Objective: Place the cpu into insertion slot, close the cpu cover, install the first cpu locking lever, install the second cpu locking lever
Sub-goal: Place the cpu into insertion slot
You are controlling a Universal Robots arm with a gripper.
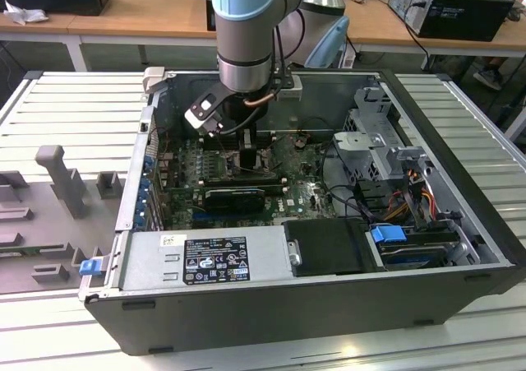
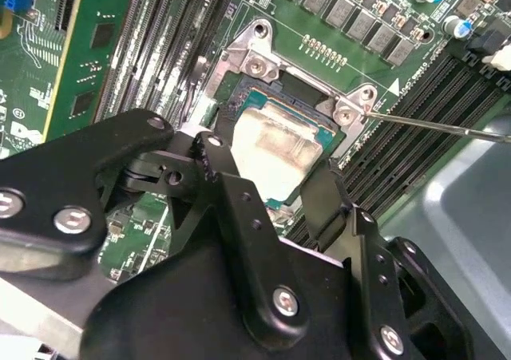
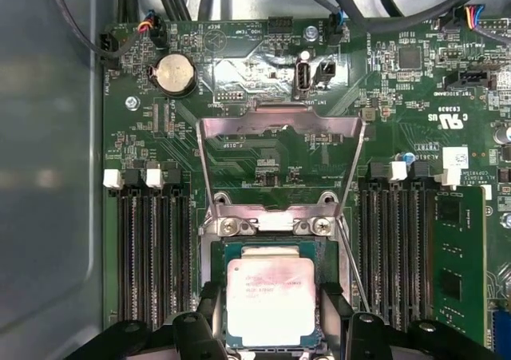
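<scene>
In both wrist views the cpu [image 3: 267, 296] [image 2: 275, 148], a silver-topped square chip on a green base, sits between my gripper's [image 3: 271, 316] [image 2: 271, 180] two black fingers [image 3: 209, 316]. The fingers stand open at its two opposite edges. The chip lies level in or just over the insertion slot [image 3: 217, 260] [image 2: 239, 96], inside its silver rim. The cpu cover [image 3: 279, 123], a thin silver frame, stands swung open beyond the slot. A thin locking lever [image 3: 352, 256] [image 2: 439, 125] sticks out unlatched beside the slot. In the exterior view my gripper [image 1: 249, 153] reaches down onto the motherboard.
The open computer case [image 1: 460, 182] walls in the board. Black memory slots [image 3: 156, 248] [image 3: 395, 240] flank the slot, with a green card [image 3: 459, 264] beside them. Cables [image 1: 345, 198], a drive cage [image 1: 370, 141] and a power supply [image 1: 205, 260] crowd the case.
</scene>
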